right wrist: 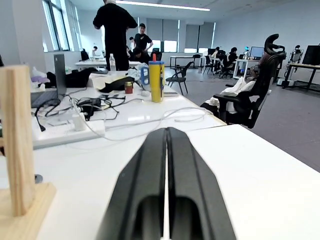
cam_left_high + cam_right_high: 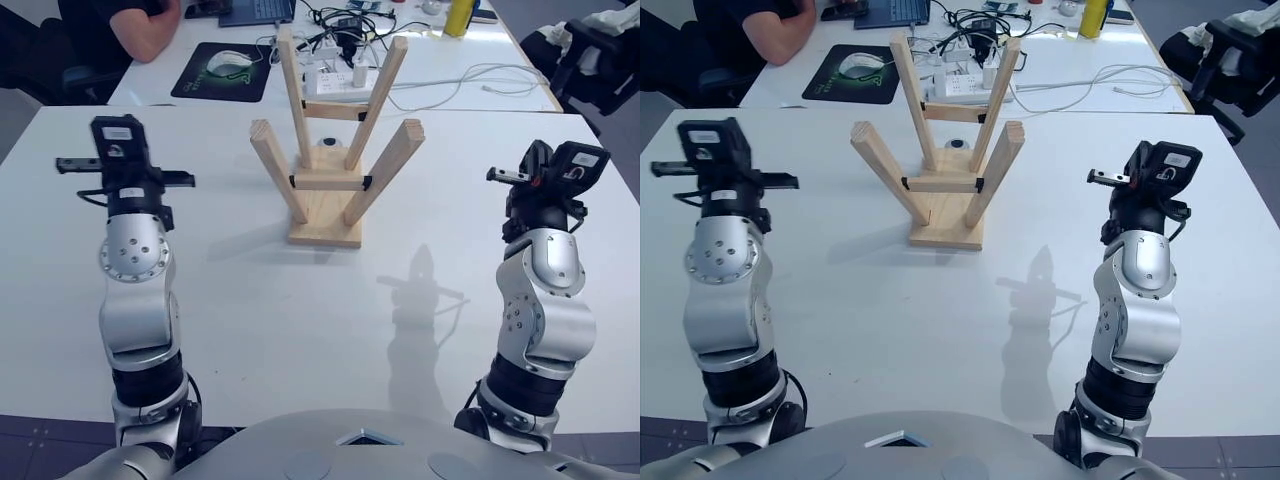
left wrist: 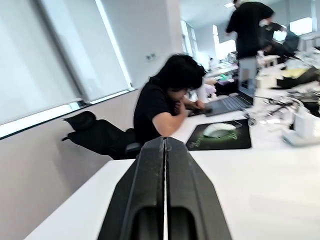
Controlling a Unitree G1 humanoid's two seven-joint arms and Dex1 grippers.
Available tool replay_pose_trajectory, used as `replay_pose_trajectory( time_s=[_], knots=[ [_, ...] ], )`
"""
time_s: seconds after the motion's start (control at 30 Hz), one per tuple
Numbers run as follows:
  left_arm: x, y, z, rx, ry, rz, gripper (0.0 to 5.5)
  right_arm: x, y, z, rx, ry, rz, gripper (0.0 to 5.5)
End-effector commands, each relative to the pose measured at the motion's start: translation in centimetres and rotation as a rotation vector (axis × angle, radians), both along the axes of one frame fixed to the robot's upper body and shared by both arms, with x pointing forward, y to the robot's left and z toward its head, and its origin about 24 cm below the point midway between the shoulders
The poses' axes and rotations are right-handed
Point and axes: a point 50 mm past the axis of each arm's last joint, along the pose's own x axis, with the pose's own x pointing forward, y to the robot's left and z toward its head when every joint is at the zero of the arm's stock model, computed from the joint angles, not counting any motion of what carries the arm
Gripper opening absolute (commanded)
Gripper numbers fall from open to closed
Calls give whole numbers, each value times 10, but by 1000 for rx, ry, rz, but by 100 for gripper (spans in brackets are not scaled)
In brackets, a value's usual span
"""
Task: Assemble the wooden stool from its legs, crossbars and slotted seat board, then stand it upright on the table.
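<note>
Wooden stool (image 2: 330, 182), pale, assembled, upside down

The white counter (image 2: 300, 330) carries the wooden stool (image 2: 330, 182), upside down in its far middle part. The seat board (image 2: 322, 232) lies flat on the surface, and the legs (image 2: 293, 85) point upward.

An open-plan office: white desks (image 2: 480, 60) in rows, the far one carrying a laptop (image 2: 256, 10), mouse pad (image 2: 195, 86) and tangled cables (image 2: 450, 85); black swivel chairs (image 1: 257, 85), monitors (image 1: 257, 51), long windows (image 3: 65, 55) and strip ceiling lights (image 1: 160, 5) beyond.
</note>
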Motion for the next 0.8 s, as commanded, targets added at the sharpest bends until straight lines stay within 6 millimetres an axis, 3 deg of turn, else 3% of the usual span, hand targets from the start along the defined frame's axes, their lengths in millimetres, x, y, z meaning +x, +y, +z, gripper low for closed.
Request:
replay_pose_trajectory(
  time_s=[0.03,0.07,0.13,0.27,0.4,0.5,0.57,0.63,0.67,0.73,0.8],
  knots=[
    [1,-118,-13,87,129,-736,3,-6,121,2,105,63,784,0],
    [-6,-132,-16,121,140,-825,3,-16,136,0,46,78,898,0],
    [-3,-126,-21,144,180,-803,3,-18,132,-10,20,134,880,0],
    [6,-91,-24,104,199,-581,3,1,81,-19,10,171,564,0],
    [11,-29,-5,18,54,-190,3,8,18,-7,-55,88,144,0],
    [6,0,4,-3,-13,-15,3,4,0,3,-56,17,3,0],
    [5,5,0,-19,-2,19,3,4,0,6,-52,2,-8,0],
    [10,-9,-10,-56,49,-76,3,7,14,8,-27,-16,71,0],
    [14,-30,-15,-85,84,-225,3,11,32,8,-27,-19,203,0],
    [7,-101,-16,-15,127,-696,3,6,91,8,-68,-10,612,0],
    [-5,-128,-19,5,173,-878,3,-8,121,2,-76,24,843,0]
  ],
)
